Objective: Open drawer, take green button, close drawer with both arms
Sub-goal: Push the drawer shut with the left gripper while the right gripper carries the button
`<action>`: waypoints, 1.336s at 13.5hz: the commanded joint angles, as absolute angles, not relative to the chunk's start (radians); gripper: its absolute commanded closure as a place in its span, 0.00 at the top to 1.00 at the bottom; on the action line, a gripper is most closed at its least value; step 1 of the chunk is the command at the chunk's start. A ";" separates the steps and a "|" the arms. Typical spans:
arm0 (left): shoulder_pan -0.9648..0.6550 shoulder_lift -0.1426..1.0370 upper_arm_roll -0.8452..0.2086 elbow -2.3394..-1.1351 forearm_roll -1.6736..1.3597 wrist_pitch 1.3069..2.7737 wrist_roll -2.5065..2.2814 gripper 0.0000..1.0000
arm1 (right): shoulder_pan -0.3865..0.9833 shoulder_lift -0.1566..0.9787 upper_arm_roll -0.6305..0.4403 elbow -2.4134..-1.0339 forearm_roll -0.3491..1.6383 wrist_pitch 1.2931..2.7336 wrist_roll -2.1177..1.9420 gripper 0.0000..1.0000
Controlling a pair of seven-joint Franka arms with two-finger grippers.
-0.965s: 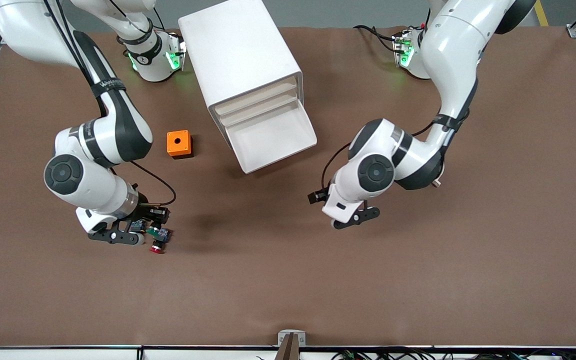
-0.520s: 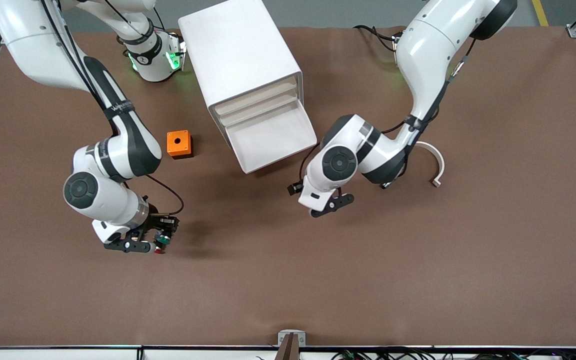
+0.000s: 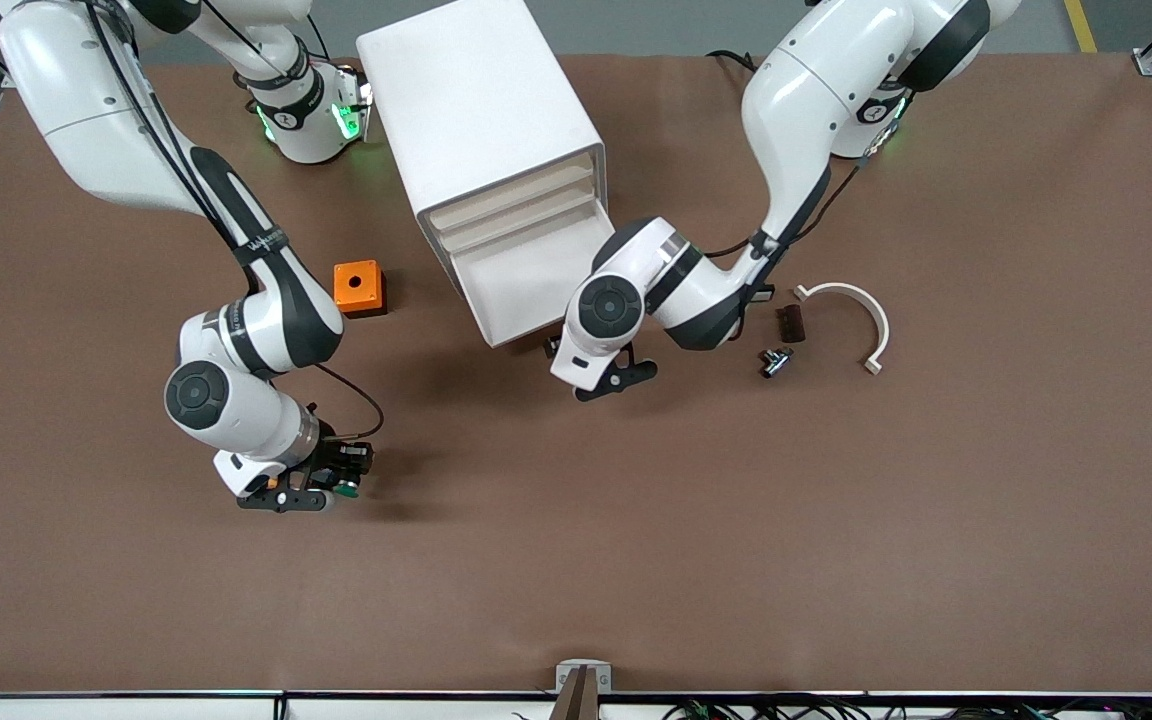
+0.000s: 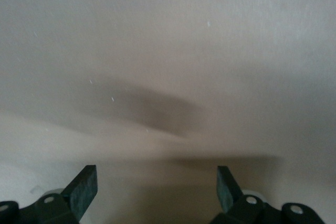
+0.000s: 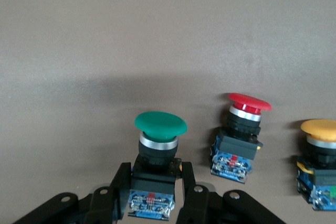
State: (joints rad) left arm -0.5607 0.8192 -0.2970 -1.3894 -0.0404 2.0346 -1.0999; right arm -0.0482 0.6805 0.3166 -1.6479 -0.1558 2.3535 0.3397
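Note:
The white cabinet (image 3: 466, 100) stands at the back of the table with its lowest drawer (image 3: 536, 285) pulled open and showing nothing inside. My left gripper (image 3: 621, 377) is open and empty just in front of the drawer's front lip, at the corner toward the left arm's end. In the left wrist view its fingers (image 4: 84, 190) stand wide apart before a pale cream surface (image 4: 168, 51). My right gripper (image 3: 328, 488) is shut on the green-capped button (image 3: 346, 490), low over the table. In the right wrist view its fingers (image 5: 118, 184) clamp the black body under the green cap (image 5: 160, 123).
A red-capped button (image 5: 247, 103) and a yellow-capped button (image 5: 320, 129) stand on the table beside the held one. An orange box (image 3: 359, 288) sits beside the cabinet. A white curved piece (image 3: 851, 300), a dark block (image 3: 791, 322) and a small metal part (image 3: 774, 360) lie toward the left arm's end.
The left arm has swung in to the drawer's front corner, uncovering the small parts it hid. The right gripper has shifted toward the front camera with the green button; the red button no longer shows in front view.

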 commanded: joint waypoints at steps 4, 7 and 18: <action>-0.626 0.795 -0.301 -1.431 -0.029 2.025 -1.179 1.00 | -0.041 0.744 0.327 -1.612 -0.202 2.382 0.342 0.07; -0.661 0.793 -0.319 -1.433 -0.031 2.025 -1.224 1.00 | -0.029 0.756 0.322 -1.592 -0.199 2.381 0.347 0.28; -0.679 0.802 -0.416 -1.445 -0.064 2.028 -1.289 1.00 | -0.058 0.715 0.316 -1.493 -0.196 2.323 0.334 1.00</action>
State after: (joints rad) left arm -0.6698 0.8184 -0.4127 -1.4337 -0.0436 2.0316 -1.2711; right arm -0.0442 0.7362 0.3119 -1.5162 -0.1780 2.3683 0.3393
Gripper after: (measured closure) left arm 0.000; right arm 0.000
